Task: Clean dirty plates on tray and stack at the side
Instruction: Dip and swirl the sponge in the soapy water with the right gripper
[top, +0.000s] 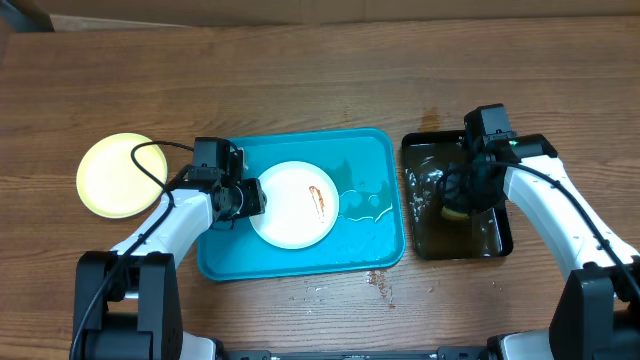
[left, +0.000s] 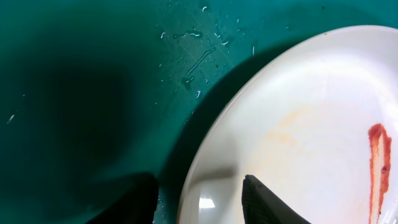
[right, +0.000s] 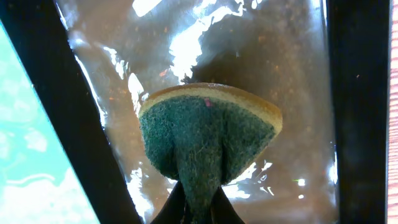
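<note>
One plate (left: 298, 124), rim cropped

A wooden bench (top: 300, 90) carries a glossy black tray (top: 457, 240) at the right, filled with murky brownish water that catches bright reflections. Over the tray the right gripper holds a sponge (right: 208, 140), its dark green scouring face pinched into a fold and a yellow layer showing along its upper edge. Small reddish-brown spots (top: 379, 282) mark the bench near its front edge.
</note>
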